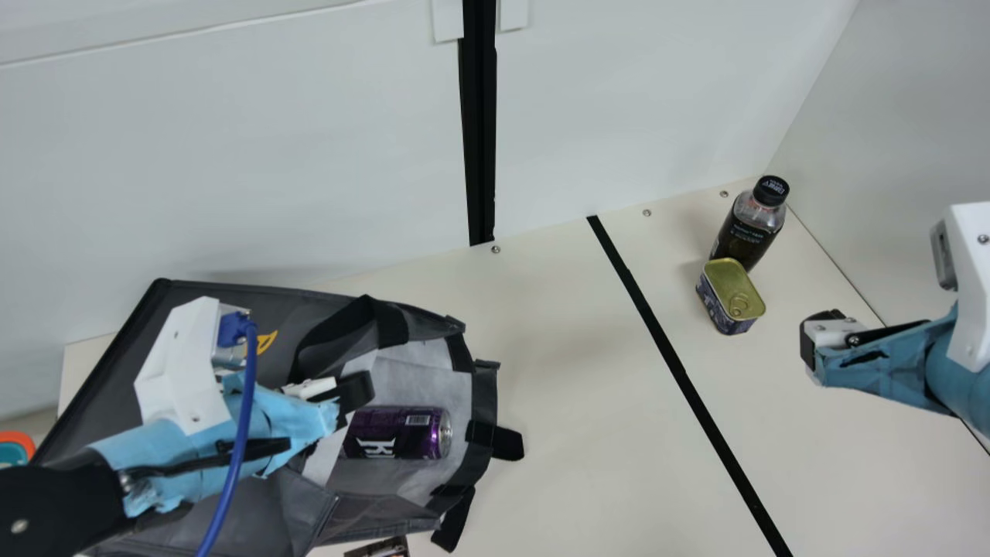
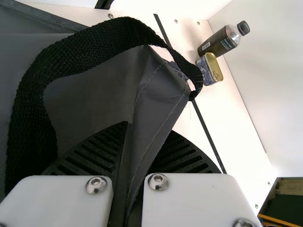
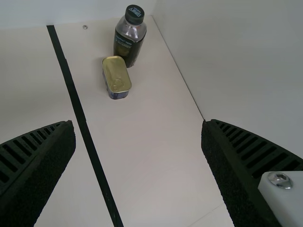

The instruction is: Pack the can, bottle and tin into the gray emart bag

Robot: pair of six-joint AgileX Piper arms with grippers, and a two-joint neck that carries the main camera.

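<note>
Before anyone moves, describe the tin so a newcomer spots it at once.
Find the black stripe on the cream table. On the side away from the gray bag, two things stand together. The tin is the low one with a gold lid, not the tall, black-capped bottle.

A can in an open gray bag, with a bottle and a tin outside it.
The bag (image 1: pixel 298 503), black-strapped and pale-lined, lies on the table (image 1: pixel 588 464) at the main view's left, its mouth facing right. Inside, the purple can (image 1: pixel 394 433) lies on its side. Far right, the dark, black-capped bottle (image 1: pixel 746 232) stands upright; just beside it sits the tin (image 1: pixel 727 286), gold lid up.
</note>
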